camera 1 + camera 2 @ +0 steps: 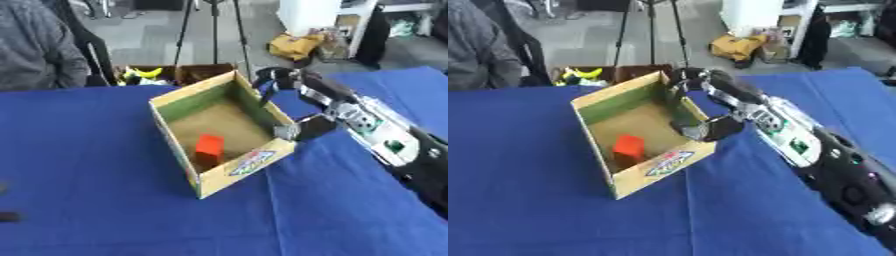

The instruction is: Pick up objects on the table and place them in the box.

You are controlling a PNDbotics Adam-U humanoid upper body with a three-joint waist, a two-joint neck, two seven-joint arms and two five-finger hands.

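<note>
An open cardboard box (248,166) with green inner walls stands tilted on the blue table (87,150). A red block (208,144) lies inside it near the front wall. My right hand (313,89) reaches in from the right and hovers at the box's right wall. Its fingers (269,82) hang relaxed over the rim, its thumb (303,129) reaches over it too, and nothing is held between them. Two dark tips of my left hand (7,216) show at the lower left edge of the left eye view.
Behind the table's far edge stands a brown crate (188,73) with a yellow thing (147,74) in it. A person in grey (35,50) sits at the far left. A tripod (213,30) and a yellow bag (296,46) are on the floor beyond.
</note>
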